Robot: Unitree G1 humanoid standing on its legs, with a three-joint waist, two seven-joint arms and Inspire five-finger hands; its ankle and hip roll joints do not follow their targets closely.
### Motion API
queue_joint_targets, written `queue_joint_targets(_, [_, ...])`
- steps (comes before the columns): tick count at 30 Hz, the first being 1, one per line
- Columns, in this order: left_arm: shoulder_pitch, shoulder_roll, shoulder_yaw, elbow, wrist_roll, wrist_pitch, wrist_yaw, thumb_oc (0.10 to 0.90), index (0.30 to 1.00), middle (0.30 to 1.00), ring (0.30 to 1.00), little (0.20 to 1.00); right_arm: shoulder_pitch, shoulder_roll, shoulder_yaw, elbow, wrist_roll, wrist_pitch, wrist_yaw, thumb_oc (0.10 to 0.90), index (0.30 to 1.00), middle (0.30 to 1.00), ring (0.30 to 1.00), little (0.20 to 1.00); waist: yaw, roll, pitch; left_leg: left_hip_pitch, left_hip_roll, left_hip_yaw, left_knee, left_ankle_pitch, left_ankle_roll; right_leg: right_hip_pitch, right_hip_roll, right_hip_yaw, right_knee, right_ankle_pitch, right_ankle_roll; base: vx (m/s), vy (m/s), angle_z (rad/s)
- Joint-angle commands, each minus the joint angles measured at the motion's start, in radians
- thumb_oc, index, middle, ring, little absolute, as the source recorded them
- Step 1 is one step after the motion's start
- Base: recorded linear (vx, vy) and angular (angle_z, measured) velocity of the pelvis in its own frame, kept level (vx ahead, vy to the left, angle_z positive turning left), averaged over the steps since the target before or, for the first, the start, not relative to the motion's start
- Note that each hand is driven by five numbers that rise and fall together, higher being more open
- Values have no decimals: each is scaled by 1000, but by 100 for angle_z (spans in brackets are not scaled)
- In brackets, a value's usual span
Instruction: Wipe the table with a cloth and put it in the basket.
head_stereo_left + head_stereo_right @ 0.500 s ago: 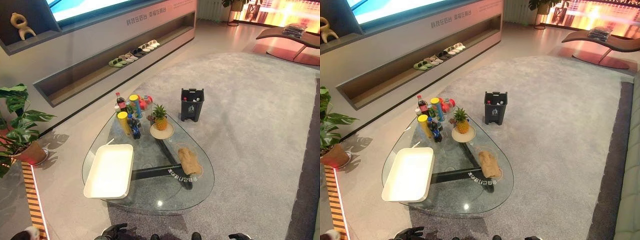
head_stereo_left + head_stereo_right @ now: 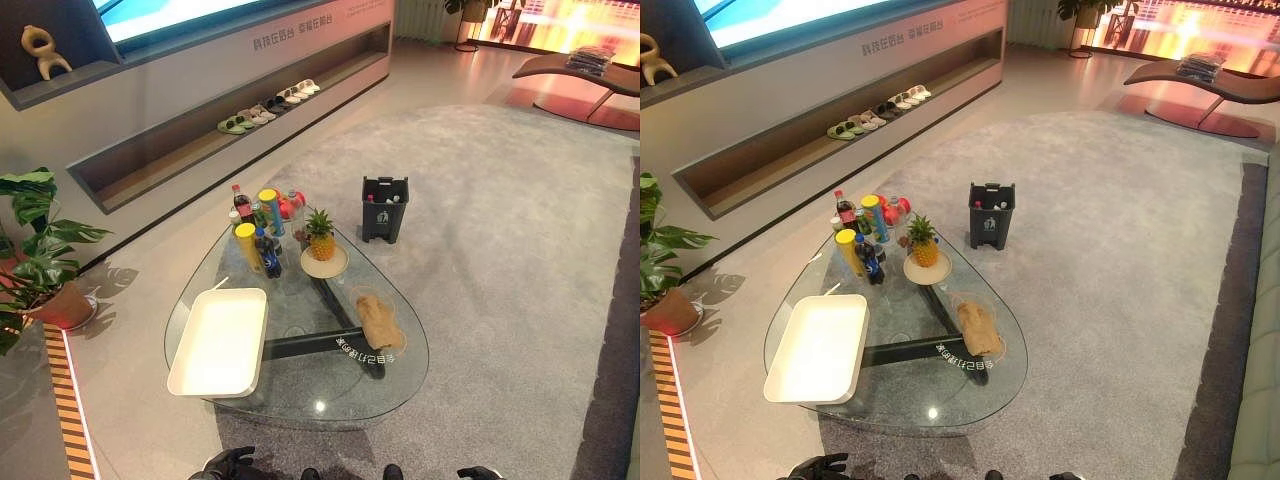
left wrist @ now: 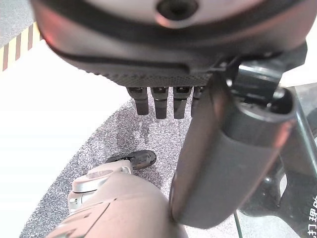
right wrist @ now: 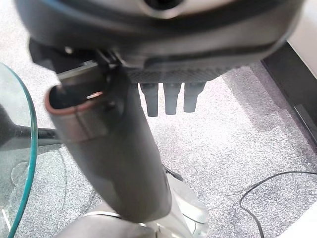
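Observation:
A tan cloth (image 2: 379,322) lies crumpled on the right part of the glass table (image 2: 300,398). A white rectangular basket (image 2: 220,342) sits on the table's left part, with nothing in it. My left hand (image 2: 228,464) hangs low at the near edge of the eye views, short of the table. Its fingers (image 3: 158,101) are straight and hold nothing. My right hand (image 2: 480,473) hangs at the lower right, away from the cloth. Its fingers (image 4: 171,101) are also straight and bare over the grey carpet.
Several bottles and cans (image 2: 258,225) crowd the table's far end beside a pineapple (image 2: 320,236) on a plate. A black bin (image 2: 384,208) stands on the carpet beyond. A potted plant (image 2: 35,250) is at the left, a low shelf with slippers (image 2: 270,103) behind.
A small pale thing at the lower left corner of the floor has gone from sight. The cloth, the basket and both hands have stayed where they were.

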Motion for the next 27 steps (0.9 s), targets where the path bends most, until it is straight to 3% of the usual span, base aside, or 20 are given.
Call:
queue_joint_targets(1, [-71,-5,-25,49,21,-22,-19,800,900,900,900,900,-68,-31,51,36,-2,-2,-15,800,900,900,900,900,-2,-21,18,4,-16,11,1,-74,-17,37,-10,-41,22,-71,31,0,0,0])
queue_joint_targets(27, [-71,-2,-8,52,1,-31,2,800,900,900,900,900,-70,-46,47,42,-13,2,-10,800,900,900,900,900,-2,-19,16,13,-22,-1,1,-75,-17,48,-8,-33,17,-67,32,11,-2,0])
